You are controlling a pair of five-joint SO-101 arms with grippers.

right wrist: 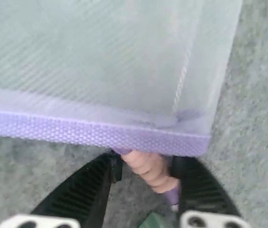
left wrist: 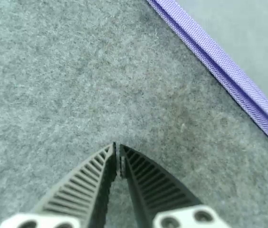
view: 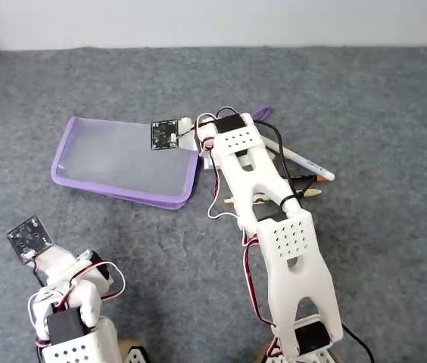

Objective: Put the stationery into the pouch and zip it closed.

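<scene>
The purple-edged pouch [view: 123, 160] lies flat on the grey felt-covered table [view: 372, 91], its translucent panel facing up and its long sides running across the high view.

The right arm [view: 274, 219] stretches out from the near edge of the table to the end of the pouch nearer the loose stationery. Its wrist view shows the right pincer [right wrist: 146, 173] just beside the pouch's woven purple border [right wrist: 100, 130], near one corner. It is closing on a pink ribbed piece [right wrist: 146, 166] between its two black fingers [right wrist: 93, 185]. This is probably the pouch's zipper pull, though too little of it shows to be sure. The piece's tip touches or slips under the border.

Beside the right arm, on the side away from the pouch, a white pen and a dark pen with an orange end lie on the table. A pale yellow stick [view: 310, 193] lies near them, partly under the arm. A small purple end [view: 261, 112] pokes out past the wrist.

The left arm [view: 70, 310] sits folded at the near corner, well apart from the pouch. The left pincer [left wrist: 118, 159] is pressed together with nothing in it, above bare felt, and the pouch's purple edge [left wrist: 219, 61] runs diagonally beyond it.
</scene>
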